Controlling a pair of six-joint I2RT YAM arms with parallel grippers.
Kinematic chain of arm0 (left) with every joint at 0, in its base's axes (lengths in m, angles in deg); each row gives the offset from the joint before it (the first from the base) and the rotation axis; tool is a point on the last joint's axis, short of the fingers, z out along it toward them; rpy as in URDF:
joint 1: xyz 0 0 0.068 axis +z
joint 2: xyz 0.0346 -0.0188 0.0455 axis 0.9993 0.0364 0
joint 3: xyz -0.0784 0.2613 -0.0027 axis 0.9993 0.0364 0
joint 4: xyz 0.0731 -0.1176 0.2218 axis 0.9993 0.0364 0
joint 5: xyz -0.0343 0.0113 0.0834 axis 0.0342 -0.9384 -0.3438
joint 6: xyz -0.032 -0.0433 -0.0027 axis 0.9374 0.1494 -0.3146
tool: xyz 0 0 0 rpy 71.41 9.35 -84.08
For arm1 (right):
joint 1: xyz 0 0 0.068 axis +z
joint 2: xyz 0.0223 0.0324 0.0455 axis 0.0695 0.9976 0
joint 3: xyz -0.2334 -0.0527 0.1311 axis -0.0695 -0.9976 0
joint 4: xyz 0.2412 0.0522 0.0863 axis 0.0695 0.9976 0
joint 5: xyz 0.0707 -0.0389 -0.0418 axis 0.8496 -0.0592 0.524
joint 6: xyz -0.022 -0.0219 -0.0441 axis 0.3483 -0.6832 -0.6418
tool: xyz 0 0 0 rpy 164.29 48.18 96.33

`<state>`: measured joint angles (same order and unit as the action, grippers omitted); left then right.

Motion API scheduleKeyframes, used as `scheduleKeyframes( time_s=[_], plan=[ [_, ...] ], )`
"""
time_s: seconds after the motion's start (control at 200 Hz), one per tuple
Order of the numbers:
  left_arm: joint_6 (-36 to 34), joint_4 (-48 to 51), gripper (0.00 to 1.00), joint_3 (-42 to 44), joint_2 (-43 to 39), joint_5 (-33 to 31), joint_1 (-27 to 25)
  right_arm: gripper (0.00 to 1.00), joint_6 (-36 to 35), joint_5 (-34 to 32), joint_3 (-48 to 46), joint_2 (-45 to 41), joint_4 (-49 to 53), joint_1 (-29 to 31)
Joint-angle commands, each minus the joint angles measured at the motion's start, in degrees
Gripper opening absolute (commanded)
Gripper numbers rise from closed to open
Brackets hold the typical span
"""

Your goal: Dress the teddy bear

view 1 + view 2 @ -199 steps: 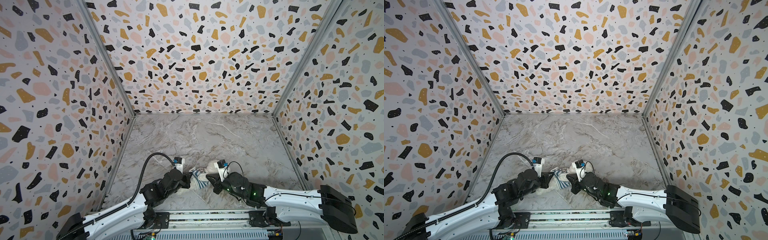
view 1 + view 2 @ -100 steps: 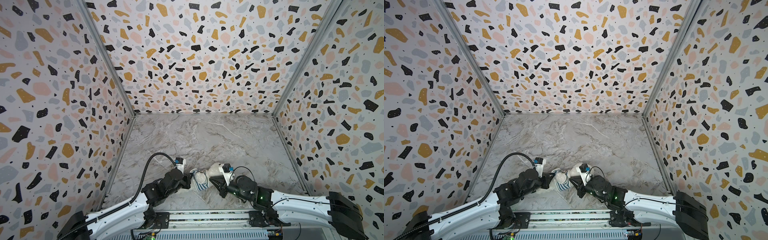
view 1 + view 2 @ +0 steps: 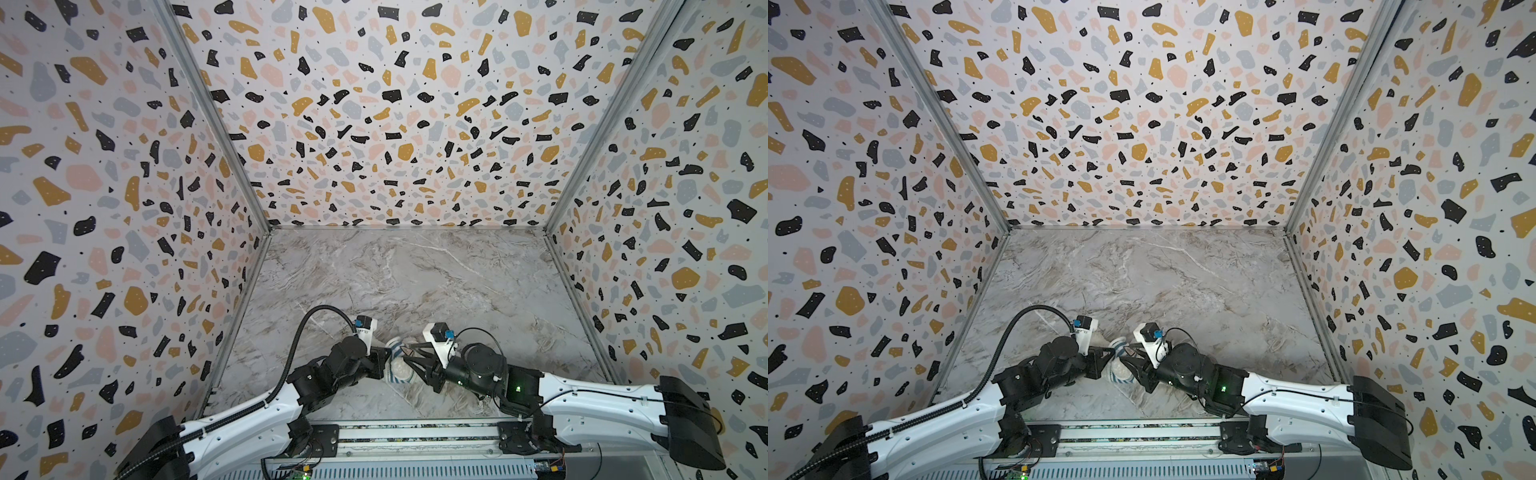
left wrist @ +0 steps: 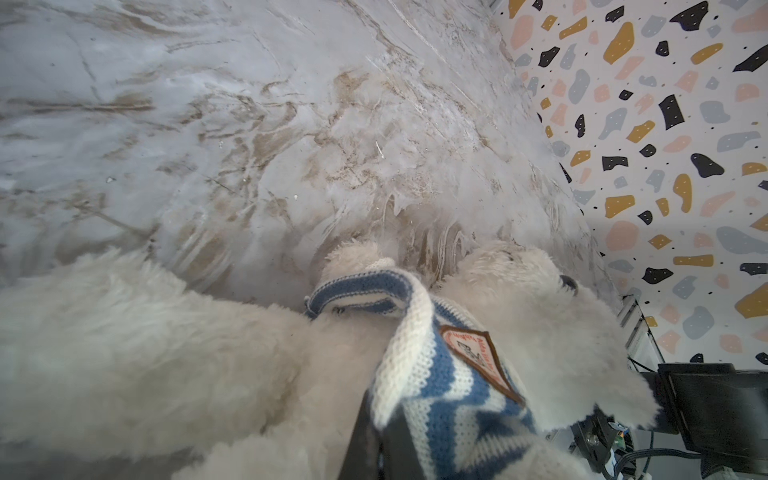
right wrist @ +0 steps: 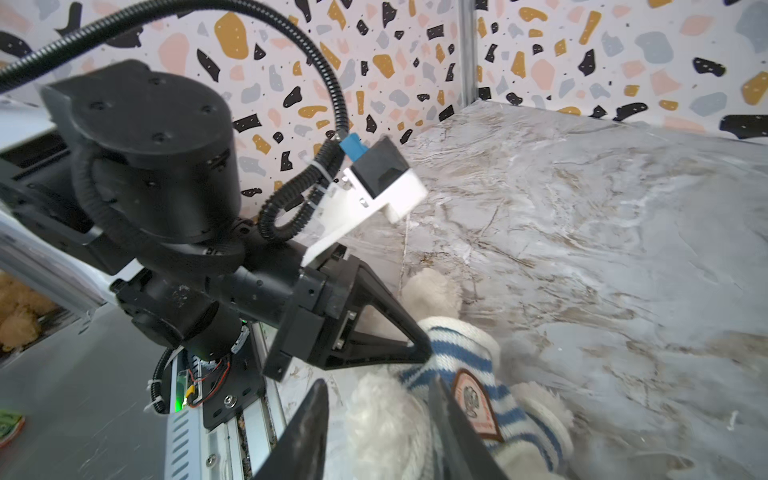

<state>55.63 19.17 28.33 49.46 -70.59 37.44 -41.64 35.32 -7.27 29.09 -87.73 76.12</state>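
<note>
Right gripper (image 5: 378, 388) has parted its jaws since a second ago; they now straddle the bear (image 4: 124, 332), clamping nothing. Left gripper (image 5: 424, 353) stays pinched shut on the shirt (image 4: 436, 395), probably holding it stretched over the bear, which lies at the near edge of the marble table (image 3: 415, 282), between terrazzo walls (image 3: 374, 104).

Lab robot booth: terrazzo-print walls (image 3: 374, 104), marble-look tabletop (image 3: 415, 270), mounting rail (image 3: 415, 433)

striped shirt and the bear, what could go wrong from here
1. Only the left gripper pinches the striped shirt, at one edge; a hard pull may slip the knit free or stretch it.
2. The right gripper stands with fingers apart around the teddy bear, not clamping it, so pulling could drag the bear along the table.
</note>
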Motion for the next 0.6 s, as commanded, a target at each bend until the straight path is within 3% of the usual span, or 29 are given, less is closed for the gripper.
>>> scheduleKeyframes(
  time_s=[0.0,0.596],
  plan=[
    [0.5,-3.0,0.00,1.2,-0.7,1.3,0.2,0.41,-4.2,-0.5,2.3,2.6,2.9,1.2],
    [1.9,-4.5,0.00,1.5,-1.1,2.0,0.1,0.39,-6.6,-0.9,2.9,9.3,1.6,1.3]
  ],
)
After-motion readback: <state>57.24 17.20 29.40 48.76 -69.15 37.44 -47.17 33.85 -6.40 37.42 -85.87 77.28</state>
